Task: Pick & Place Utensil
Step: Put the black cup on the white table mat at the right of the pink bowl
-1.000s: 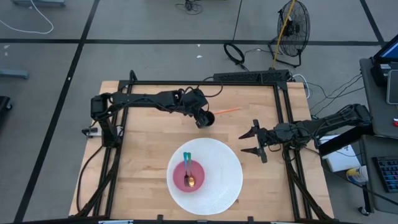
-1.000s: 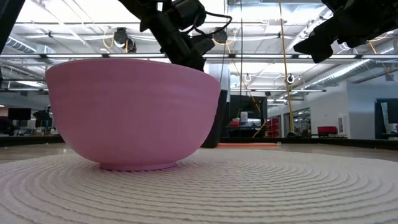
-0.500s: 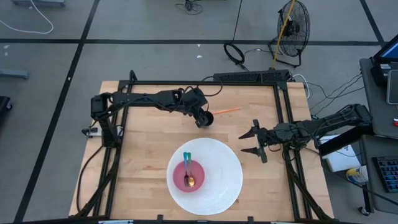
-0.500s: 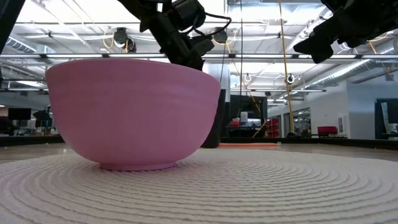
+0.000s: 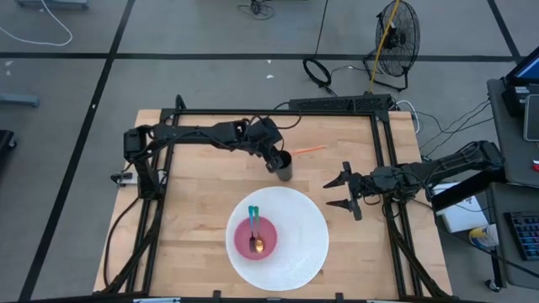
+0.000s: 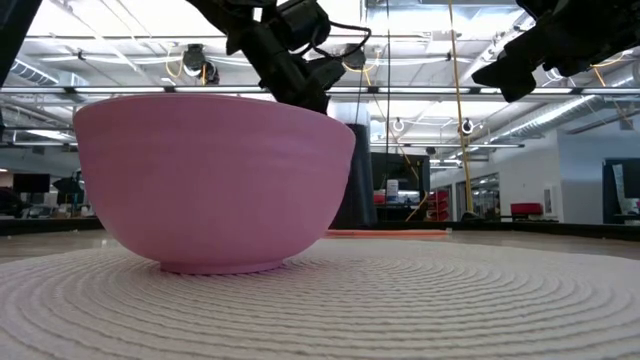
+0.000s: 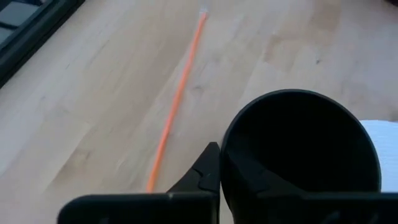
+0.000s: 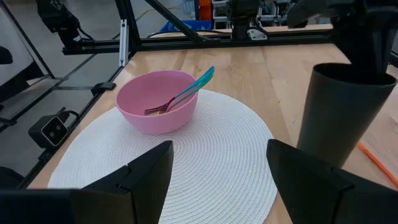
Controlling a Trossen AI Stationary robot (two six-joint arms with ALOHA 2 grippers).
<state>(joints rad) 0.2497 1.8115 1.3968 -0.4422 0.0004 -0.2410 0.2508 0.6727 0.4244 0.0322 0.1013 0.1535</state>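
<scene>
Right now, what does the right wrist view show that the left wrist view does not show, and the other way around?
Only the right wrist view shows the pink bowl with the teal-handled fork resting in it, and the right gripper, open and empty above the white placemat. Only the left wrist view looks down into the hollow of the black cup, with the left gripper shut on its rim. Both views show the cup, the orange stick and the wooden table.
</scene>
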